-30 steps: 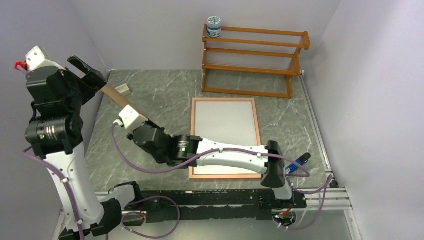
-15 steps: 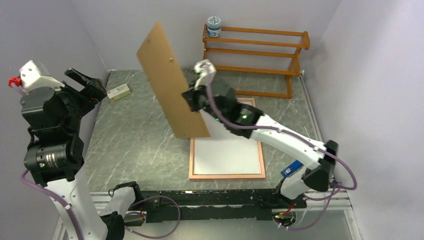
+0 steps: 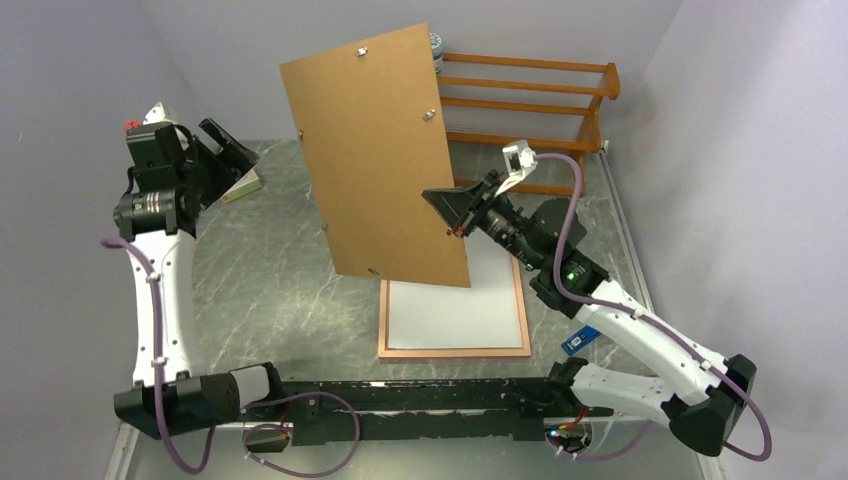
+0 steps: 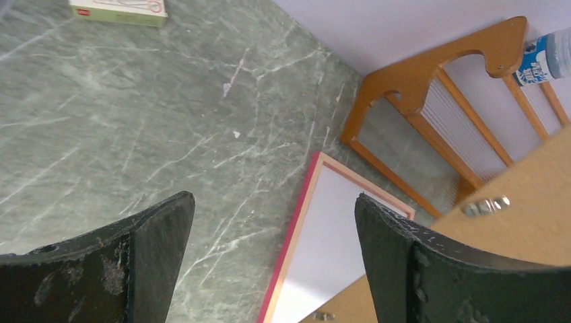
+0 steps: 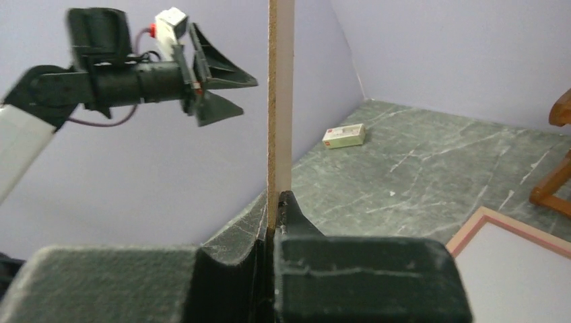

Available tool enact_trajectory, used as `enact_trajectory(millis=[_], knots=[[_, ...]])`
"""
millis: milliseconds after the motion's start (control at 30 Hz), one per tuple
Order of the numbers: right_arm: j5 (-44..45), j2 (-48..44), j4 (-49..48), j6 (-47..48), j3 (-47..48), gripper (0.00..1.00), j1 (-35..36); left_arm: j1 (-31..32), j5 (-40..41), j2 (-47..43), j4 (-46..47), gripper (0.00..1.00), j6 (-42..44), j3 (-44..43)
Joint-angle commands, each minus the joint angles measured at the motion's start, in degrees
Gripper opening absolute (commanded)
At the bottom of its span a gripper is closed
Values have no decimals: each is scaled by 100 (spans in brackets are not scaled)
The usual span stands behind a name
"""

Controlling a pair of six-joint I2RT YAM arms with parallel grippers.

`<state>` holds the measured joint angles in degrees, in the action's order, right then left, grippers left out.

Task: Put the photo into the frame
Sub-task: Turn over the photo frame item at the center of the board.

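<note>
Pinched between the right jaws is one edge of a brown panel point(image 3: 375, 160), held upright over the table point(image 3: 270, 280) by the outstretched right arm point(image 3: 620, 320). The left jaws are spread and empty, high beside a small box point(image 3: 240, 185). The frame point(image 3: 523, 310) lies flat on the table, pale side up, with the photo point(image 3: 450, 320) inside it, white back showing. Their far end and part of the rack point(image 3: 560, 100) are hidden by the panel.

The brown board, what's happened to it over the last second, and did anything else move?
The right gripper swung the brown board up from low on the left and holds it roughly upright above the frame. The left arm sank lower, the left gripper open. The frame, rack and small box stayed put.
</note>
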<state>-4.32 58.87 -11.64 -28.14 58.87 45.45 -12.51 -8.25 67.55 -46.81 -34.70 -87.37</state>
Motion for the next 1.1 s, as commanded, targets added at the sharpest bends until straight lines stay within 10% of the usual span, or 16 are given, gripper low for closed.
enact_trajectory(millis=[0,333,733,1067], knots=[[-133,-474,-2188,-489,-512,0,-94,12,-717,156,749,94,-272,-18],[282,-423,-2434,-1358,-1113,0,-501,12,-2050,398,1312,91,-370,976],[-1614,-301,-3587,-4045,-2633,0,-2460,551,-1794,714,1998,85,-595,2543],[-1560,-1775,-927,-2922,-2528,0,-3146,2098,-2001,2203,2899,79,-695,2776]])
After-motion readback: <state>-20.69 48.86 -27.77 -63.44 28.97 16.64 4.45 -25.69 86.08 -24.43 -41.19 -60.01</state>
